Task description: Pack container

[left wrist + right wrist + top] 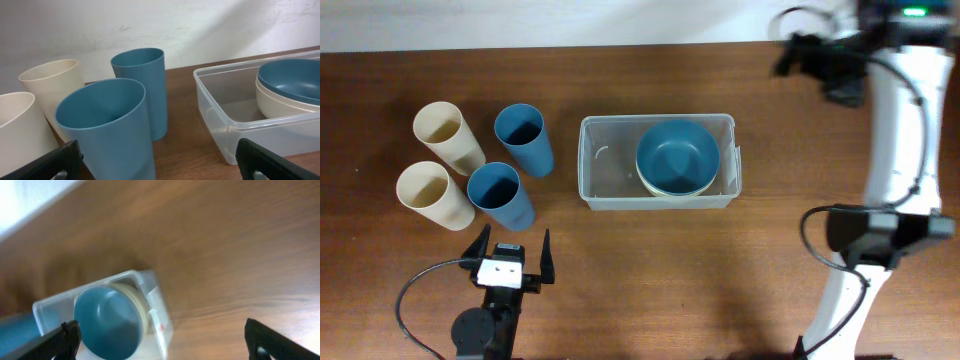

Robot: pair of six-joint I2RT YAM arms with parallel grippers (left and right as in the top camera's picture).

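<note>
Container, clear plastic, sits near the middle of the brown bench with its long side running left to right. A blue bowl rests mouth up inside a cream bowl, and the pair takes up the right half of the container.

Four cups stand upright in a tight cluster to the left of it. The two cream ones are on the outside, a far cream cup and a near cream cup. The two blue ones are closer to the container, a far blue cup and a near blue cup. Each near cup stands just beside its neighbour of the other colour.

The left gripper hangs at the near side of the bench, just in front of the near blue cup. Its fingers are spread wide and point toward the cups, with nothing between them. Its wrist camera shows the near blue cup large in front, the far blue cup behind it, and the container off to the right.

The right gripper is up at the far right of the bench, well apart from the container and blurred from overhead. Its own camera shows its fingers spread wide, gripping nothing. The container and bowls appear low and to the left in that view.
</note>
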